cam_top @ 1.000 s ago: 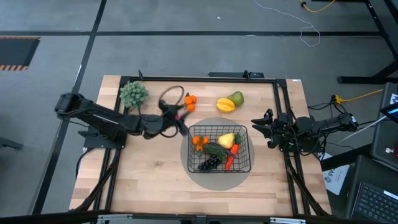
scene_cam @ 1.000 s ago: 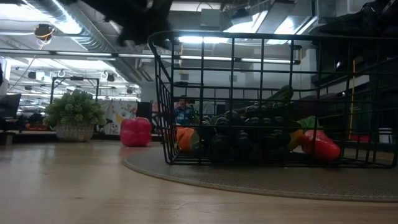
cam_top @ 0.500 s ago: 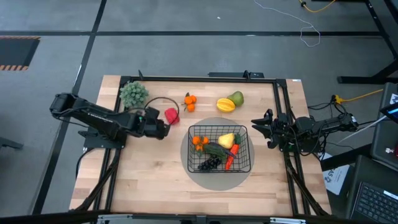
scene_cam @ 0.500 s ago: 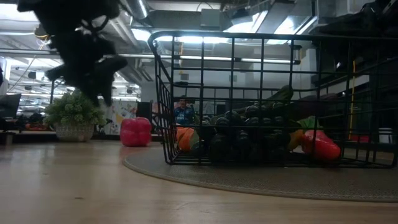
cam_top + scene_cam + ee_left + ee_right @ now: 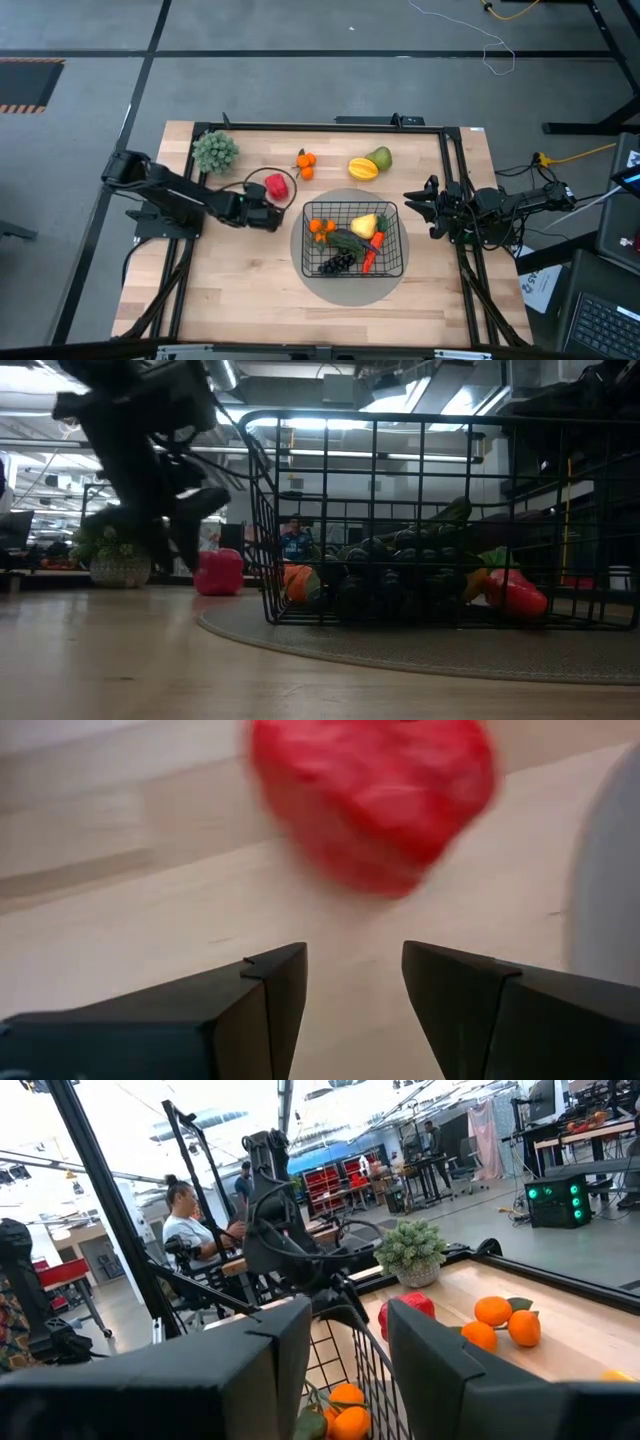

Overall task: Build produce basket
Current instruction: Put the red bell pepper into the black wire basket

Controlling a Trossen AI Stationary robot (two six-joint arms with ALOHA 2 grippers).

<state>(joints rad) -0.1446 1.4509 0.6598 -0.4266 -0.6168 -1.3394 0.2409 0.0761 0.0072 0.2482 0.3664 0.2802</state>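
Basket (image 5: 354, 240) of black wire sits on the grey round mat (image 5: 330, 286) right of the table's middle, holding several pieces of produce, no writing legible anywhere; the red pepper (image 5: 277, 186) lies on bare wood just left of it. Left gripper (image 5: 270, 214), fingers apart, hovers beside the pepper. Right gripper (image 5: 412, 206), fingers apart and empty, waits near the table's right edge

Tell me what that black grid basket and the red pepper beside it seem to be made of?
The black grid basket looks like thin metal wire with a dark matte coating: open squares, see-through sides. The red pepper looks like moulded plastic or foam, judging by its uniform colour and lumpy surface; which one is unclear.
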